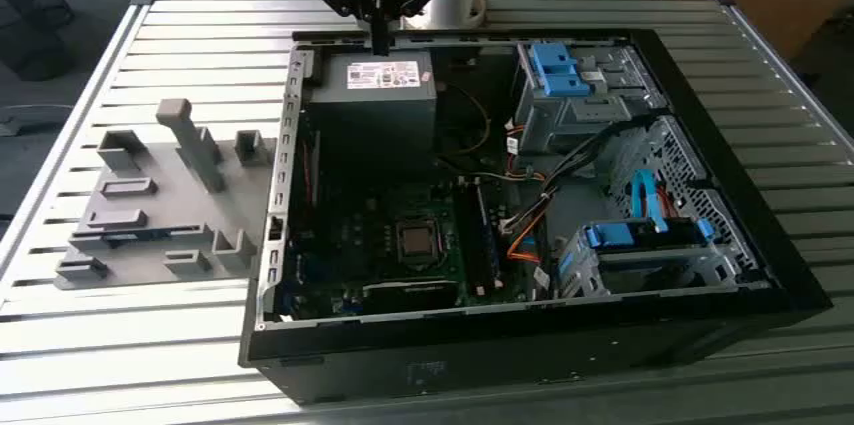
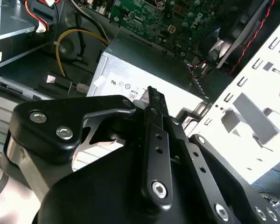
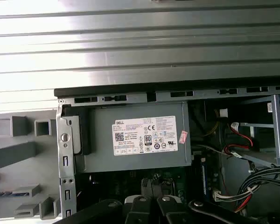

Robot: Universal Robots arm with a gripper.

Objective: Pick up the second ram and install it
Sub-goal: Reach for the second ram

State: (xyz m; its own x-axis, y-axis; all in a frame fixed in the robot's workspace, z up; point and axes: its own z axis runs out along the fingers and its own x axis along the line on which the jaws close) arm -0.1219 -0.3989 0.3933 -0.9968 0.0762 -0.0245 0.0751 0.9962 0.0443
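Observation:
The second ram (image 1: 134, 236) is a thin dark stick lying in a slot of the grey holder plate (image 1: 154, 170), at the exterior view's left of the open computer case (image 1: 534, 335). One end of the second ram (image 3: 2, 193) shows in the first wrist view. My gripper (image 1: 382, 43) hangs over the case's far edge, just above the grey power supply (image 1: 380, 80), well away from the stick. Its fingers (image 2: 151, 100) are pressed together with nothing between them. The gripper (image 3: 151, 185) also looks down on the power supply (image 3: 140, 135) in the first wrist view.
Inside the case a dark memory stick (image 1: 478, 235) stands edge-on in the green motherboard (image 1: 414, 275) beside the processor socket (image 1: 418, 240). Blue drive brackets (image 1: 554, 67) and orange and black cables (image 1: 527, 235) fill the case's right side. Upright grey blocks (image 1: 187, 140) rise from the holder plate.

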